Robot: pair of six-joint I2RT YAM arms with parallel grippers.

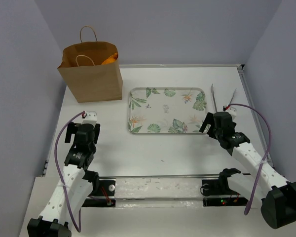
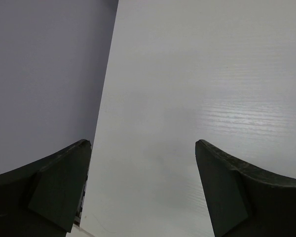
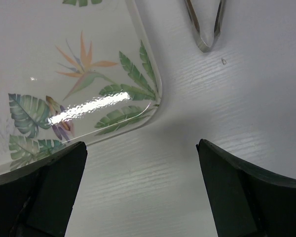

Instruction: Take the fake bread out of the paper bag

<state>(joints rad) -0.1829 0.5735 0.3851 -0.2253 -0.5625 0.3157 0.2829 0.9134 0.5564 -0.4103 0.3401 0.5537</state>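
The brown paper bag [image 1: 91, 74] stands upright at the table's far left, handles up. Orange fake bread [image 1: 110, 59] pokes out of its open top at the right side; the rest of the bread is hidden inside. My left gripper [image 1: 89, 117] is open and empty over bare table, well in front of the bag; in the left wrist view [image 2: 143, 148] only table and wall show between its fingers. My right gripper [image 1: 209, 121] is open and empty at the tray's near right corner, also seen in the right wrist view [image 3: 142, 148].
A white tray [image 1: 166, 111] with a tropical leaf print lies mid-table; its corner shows in the right wrist view [image 3: 138, 74]. Shiny metal tongs [image 1: 222, 101] lie right of the tray, their tip in the right wrist view [image 3: 205, 29]. Walls close in on left, right and back.
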